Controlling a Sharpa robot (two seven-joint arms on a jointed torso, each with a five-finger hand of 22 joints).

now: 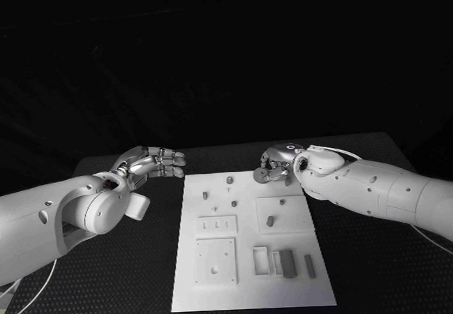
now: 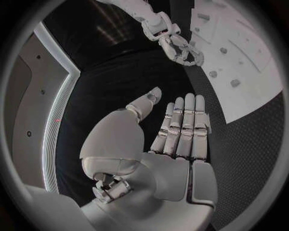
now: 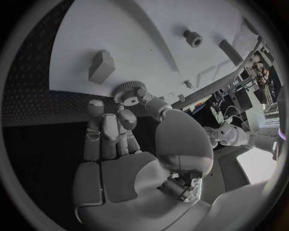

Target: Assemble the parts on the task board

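The white task board (image 1: pixel 293 287) lies in the middle of the black table. My right hand (image 1: pixel 278 160) hovers at the board's far right corner and reaches around a small toothed gear (image 1: pixel 261 175) with thumb and fingers, not yet gripping it; the right wrist view shows the gear (image 3: pixel 126 91) at the board's edge, next to a small block part (image 3: pixel 102 66). My left hand (image 1: pixel 151 162) stays off the board's far left corner, fingers straight and holding nothing, as the left wrist view (image 2: pixel 180 130) also shows. Several small pegs (image 1: pixel 229 178) stand on the far half of the board.
Oblong pieces (image 1: pixel 285 263) lie in a row at the board's near right, beside a square plate (image 1: pixel 215 261). Another plate (image 1: pixel 217 224) sits mid-board. Black table (image 1: pixel 393 275) surrounds the board on all sides.
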